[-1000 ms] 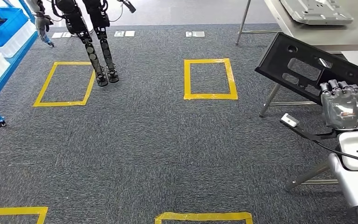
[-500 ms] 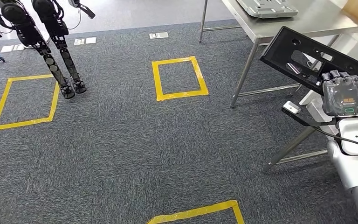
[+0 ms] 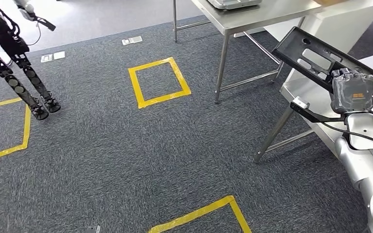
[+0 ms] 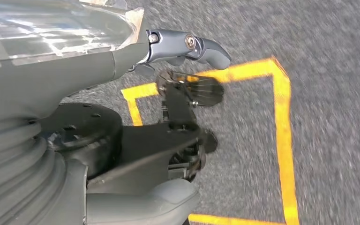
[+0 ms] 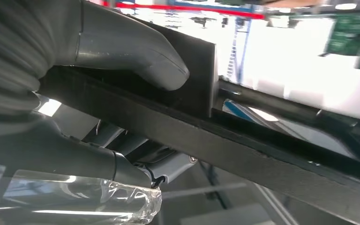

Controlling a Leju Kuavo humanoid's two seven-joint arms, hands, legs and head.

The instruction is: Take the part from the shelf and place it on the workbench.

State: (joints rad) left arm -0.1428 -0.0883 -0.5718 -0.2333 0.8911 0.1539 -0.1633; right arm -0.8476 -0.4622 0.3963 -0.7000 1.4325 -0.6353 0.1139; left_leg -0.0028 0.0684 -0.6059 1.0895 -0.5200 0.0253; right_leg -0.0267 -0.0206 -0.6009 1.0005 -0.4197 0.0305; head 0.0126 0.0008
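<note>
- right hand (image 3: 353,92) grips black perforated panel part (image 3: 315,56), thumb (image 5: 131,51) clamped over its edge
- part held tilted in the air, just beside the steel tabletop (image 3: 252,17)
- left hand (image 4: 178,122) hangs over carpet with yellow tape square (image 4: 281,136); grasp state: open, empty

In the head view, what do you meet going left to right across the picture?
Another robot's black legs → closed yellow tape square on the carpet → steel table's front leg → long black slotted plastic part held by the right robot hand.
</note>
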